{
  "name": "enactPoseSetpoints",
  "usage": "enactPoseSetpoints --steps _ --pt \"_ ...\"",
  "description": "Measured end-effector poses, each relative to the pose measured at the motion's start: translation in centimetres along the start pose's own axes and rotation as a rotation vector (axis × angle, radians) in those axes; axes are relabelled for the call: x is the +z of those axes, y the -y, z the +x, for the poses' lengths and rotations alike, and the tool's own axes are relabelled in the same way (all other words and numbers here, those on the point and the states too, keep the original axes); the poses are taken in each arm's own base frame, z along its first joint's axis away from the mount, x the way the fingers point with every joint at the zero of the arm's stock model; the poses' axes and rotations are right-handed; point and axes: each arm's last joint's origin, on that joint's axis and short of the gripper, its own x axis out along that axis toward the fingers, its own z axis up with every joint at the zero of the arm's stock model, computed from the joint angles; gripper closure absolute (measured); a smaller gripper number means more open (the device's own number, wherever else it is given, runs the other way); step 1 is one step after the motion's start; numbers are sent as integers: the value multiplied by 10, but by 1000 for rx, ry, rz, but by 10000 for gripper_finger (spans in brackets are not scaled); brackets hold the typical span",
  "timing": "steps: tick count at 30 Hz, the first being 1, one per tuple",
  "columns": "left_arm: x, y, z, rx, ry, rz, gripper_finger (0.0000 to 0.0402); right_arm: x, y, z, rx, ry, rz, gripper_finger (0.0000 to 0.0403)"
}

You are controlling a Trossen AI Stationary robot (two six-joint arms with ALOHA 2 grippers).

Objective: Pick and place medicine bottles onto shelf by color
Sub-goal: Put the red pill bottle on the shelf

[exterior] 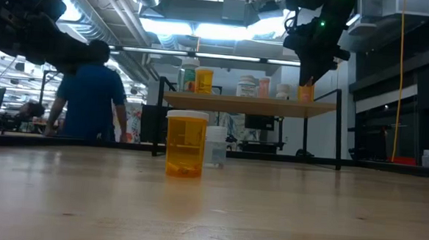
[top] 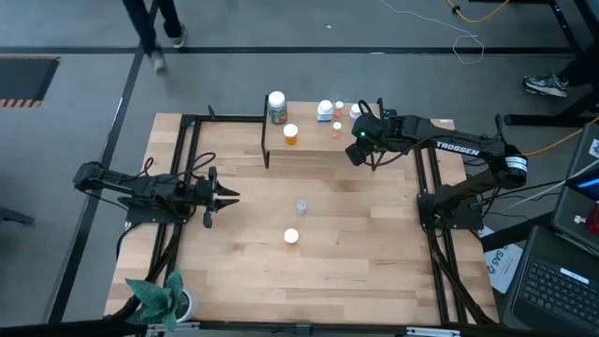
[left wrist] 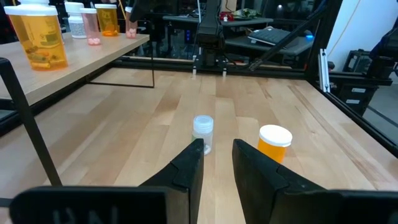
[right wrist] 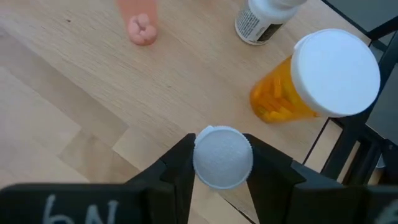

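Observation:
The shelf (top: 318, 150) stands at the table's far middle. It bears a green bottle (top: 277, 107), an orange one (top: 291, 134), a white one (top: 325, 110), small pink ones (top: 338, 127) and a big-capped orange one (right wrist: 323, 81). My right gripper (right wrist: 222, 155) hangs over the shelf's right end, shut on a small orange bottle (exterior: 305, 92). A clear bottle (top: 301, 205) and an orange bottle (top: 291, 236) stand on their bases at the table's middle. My left gripper (top: 229, 196) waits at the left, partly open and level, pointing at them. My right gripper pinches the small orange bottle's white cap (right wrist: 222, 168) between its two fingers, one on each side. The fingers come slanting down from above. The bottle stays upright, and in the low view its base (exterior: 304, 100) appears to stand on the shelf board's right end.
Black frame rails (top: 187, 168) run along the table's left and right sides. A potted plant (top: 161, 296) sits at the near left corner. A laptop (top: 562, 281) lies off the right edge. A person (exterior: 91, 91) shows in the room behind.

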Motion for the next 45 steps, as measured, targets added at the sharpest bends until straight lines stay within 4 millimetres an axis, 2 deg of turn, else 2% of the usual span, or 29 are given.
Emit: enactPoseSetpoints --steps 36,45 --pt "0 0 0 0 0 0 321 4 2 2 22 7 -5 263" --pt "0 0 0 0 1 0 321 4 3 2 5 14 -9 211"
